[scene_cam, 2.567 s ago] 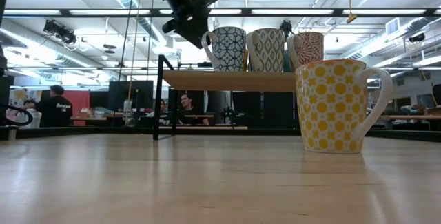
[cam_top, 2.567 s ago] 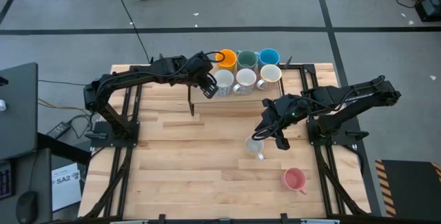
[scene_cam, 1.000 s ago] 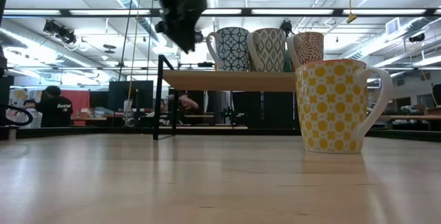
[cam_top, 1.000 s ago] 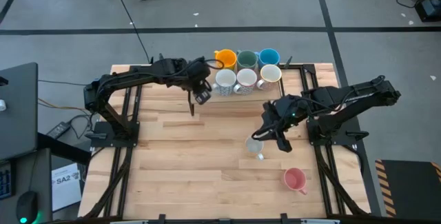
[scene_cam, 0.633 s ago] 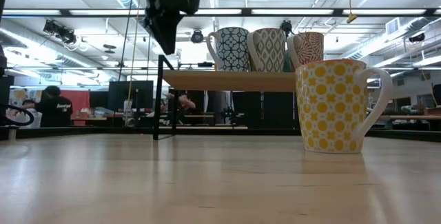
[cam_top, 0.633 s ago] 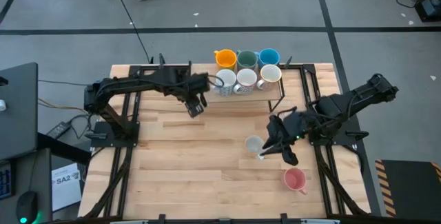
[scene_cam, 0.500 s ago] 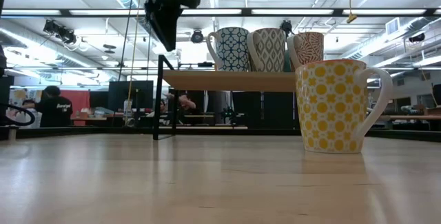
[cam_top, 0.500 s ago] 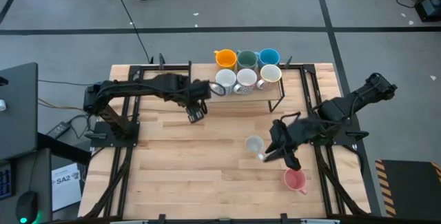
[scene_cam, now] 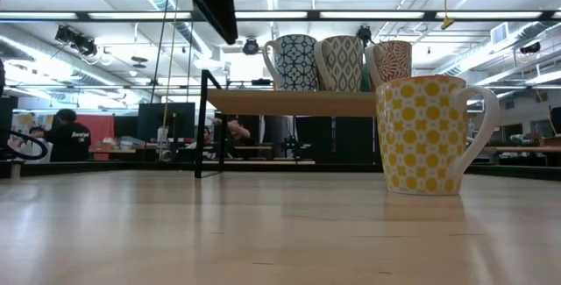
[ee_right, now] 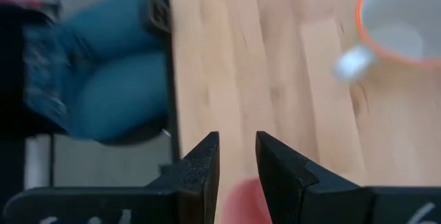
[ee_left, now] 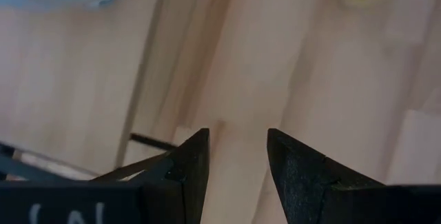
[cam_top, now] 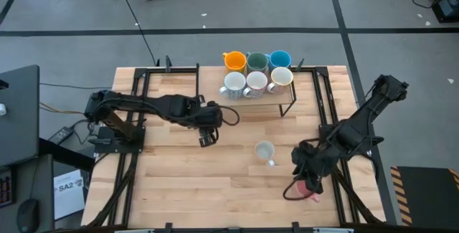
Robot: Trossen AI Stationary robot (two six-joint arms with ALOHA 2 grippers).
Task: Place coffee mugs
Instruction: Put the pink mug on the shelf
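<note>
Low down, right hand [cam_top: 310, 179] parted and empty, directly over pink mug [cam_top: 308, 188], left hand [cam_top: 207, 137] open, moving.

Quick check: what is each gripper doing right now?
Left gripper: open, holding nothing, above the wooden table.
Right gripper: open, empty, over the small pink mug.
</note>
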